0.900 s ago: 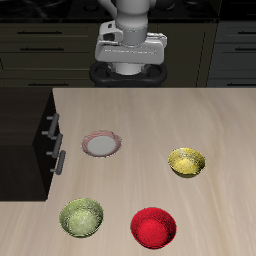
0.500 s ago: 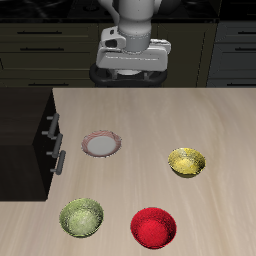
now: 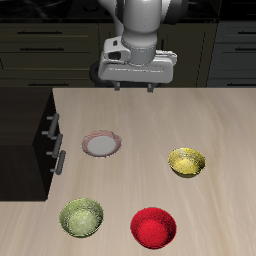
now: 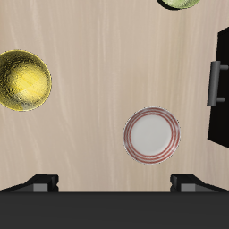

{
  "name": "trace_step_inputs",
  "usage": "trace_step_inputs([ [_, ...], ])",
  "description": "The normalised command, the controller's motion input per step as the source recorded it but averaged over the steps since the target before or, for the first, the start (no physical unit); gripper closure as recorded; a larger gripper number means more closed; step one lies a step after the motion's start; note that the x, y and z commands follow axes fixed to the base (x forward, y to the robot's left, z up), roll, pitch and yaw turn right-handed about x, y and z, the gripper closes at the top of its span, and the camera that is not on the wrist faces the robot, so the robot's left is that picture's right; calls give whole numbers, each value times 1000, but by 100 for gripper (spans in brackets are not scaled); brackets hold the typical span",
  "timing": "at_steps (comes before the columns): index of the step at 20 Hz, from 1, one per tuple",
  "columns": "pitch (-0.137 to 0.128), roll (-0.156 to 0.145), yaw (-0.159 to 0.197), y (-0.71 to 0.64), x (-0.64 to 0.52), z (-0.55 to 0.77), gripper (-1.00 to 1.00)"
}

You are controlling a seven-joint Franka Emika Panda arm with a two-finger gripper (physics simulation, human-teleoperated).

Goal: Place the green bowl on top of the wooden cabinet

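The green bowl (image 3: 81,217) sits on the table near its front edge, olive with a mottled inside; only its rim shows in the wrist view (image 4: 179,3). The wooden cabinet (image 3: 25,140) is a very dark box at the table's side, with silver bar handles (image 3: 52,125); its edge and a handle show in the wrist view (image 4: 219,85). My gripper (image 3: 136,88) hangs high over the back of the table, far from the bowl. It is open and empty, and its fingertips (image 4: 40,182) show wide apart in the wrist view.
A pink-rimmed white plate (image 3: 102,144) lies near the cabinet and shows in the wrist view (image 4: 151,135). A yellow bowl (image 3: 186,161) sits mid-table, also in the wrist view (image 4: 22,80). A red bowl (image 3: 153,227) stands beside the green bowl.
The gripper has moved forward from the table's back edge out over the table, and its open fingers now point down. The bowls, plate and cabinet have not moved.
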Motion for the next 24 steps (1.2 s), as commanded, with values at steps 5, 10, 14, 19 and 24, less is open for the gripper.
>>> trace_step_inputs([
  [5, 12, -13, 16, 40, 410, 4, -100],
  [10, -19, -66, 17, -117, 547, 107, -100],
  [14, -21, -42, 4, -132, 355, 76, -100],
  [19, -8, -48, 9, -149, 438, 16, -100],
  [24, -15, -33, 19, -143, 453, -18, -100],
])
